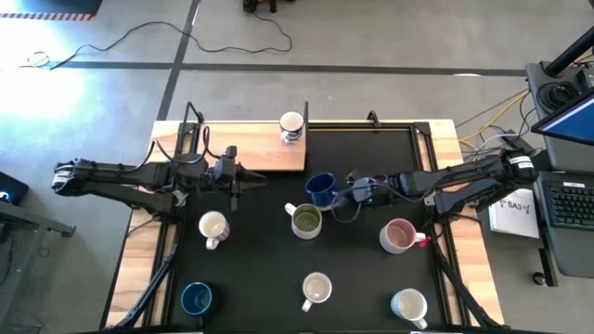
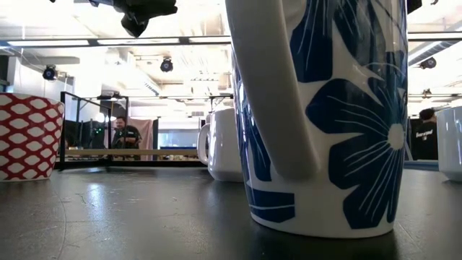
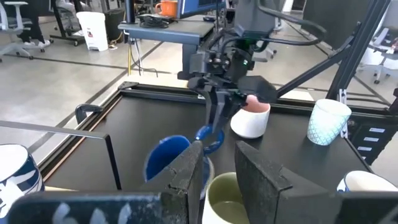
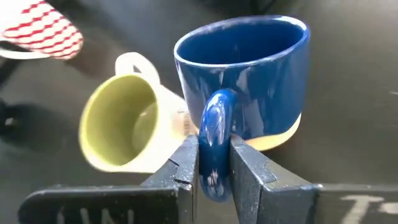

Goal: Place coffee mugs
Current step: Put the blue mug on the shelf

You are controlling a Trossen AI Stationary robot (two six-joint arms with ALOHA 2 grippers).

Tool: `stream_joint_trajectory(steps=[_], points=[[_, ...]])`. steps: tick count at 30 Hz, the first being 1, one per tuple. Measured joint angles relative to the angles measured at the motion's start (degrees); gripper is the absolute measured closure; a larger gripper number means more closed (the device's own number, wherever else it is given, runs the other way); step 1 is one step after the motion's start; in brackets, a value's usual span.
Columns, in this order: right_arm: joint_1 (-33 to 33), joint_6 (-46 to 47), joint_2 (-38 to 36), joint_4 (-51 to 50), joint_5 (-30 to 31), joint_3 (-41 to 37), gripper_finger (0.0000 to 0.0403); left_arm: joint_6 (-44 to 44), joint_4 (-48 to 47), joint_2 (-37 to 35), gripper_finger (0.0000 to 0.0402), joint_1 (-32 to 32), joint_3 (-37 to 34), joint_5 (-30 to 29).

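Near the middle of the black table (image 1: 251,278), the right end effector (image 4: 214,163) is clamped on the handle of a dark blue mug (image 1: 321,189), its two fingers pressed against either side of the loop, as the right wrist view shows plainly. The mug appears tipped, its mouth turned toward the left arm and its handle pointing back toward the right arm. Just beside it, on the near side, stands the olive-green mug (image 1: 306,221), upright with its mouth up and its handle toward the left arm. The left end effector (image 3: 219,163) hovers at the near edge of the wooden board (image 1: 269,158), fingers slightly apart and holding nothing. On that board, at its far edge, stands a white mug with blue print (image 1: 291,126). The other mugs sit upright and well apart: a red-patterned mug (image 1: 213,227) below the left arm, a pink mug (image 1: 399,236) close under the right arm, a second dark blue mug (image 1: 196,299) at the near left corner, a cream mug (image 1: 316,289) at the near centre, and a pale patterned mug (image 1: 409,304) at the near right. Open black surface lies between the middle row and the near row.
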Motion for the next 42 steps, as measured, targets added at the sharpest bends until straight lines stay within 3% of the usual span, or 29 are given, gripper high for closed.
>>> stream_joint_trajectory(steps=[11,29,36,42], points=[[0.7,-7.1,3.3,13.1,3.7,0.0,0.0357,0.0,0.0,-1.1,0.0325,0.0,0.0,0.0],[-1.4,-19.5,15.1,44.9,6.5,0.0,0.0358,1.5,-0.1,-1.6,0.0325,0.0,0.0,0.0],[-2.5,-20.2,18.2,47.3,6.1,0.0,0.0358,-1.3,-4.4,-1.7,0.0325,0.0,-1.0,0.1],[-2.4,-17.7,17.9,44.9,3.3,0.0,0.0361,-5.9,-4.8,-1.7,0.0325,0.0,-7.5,0.1]])
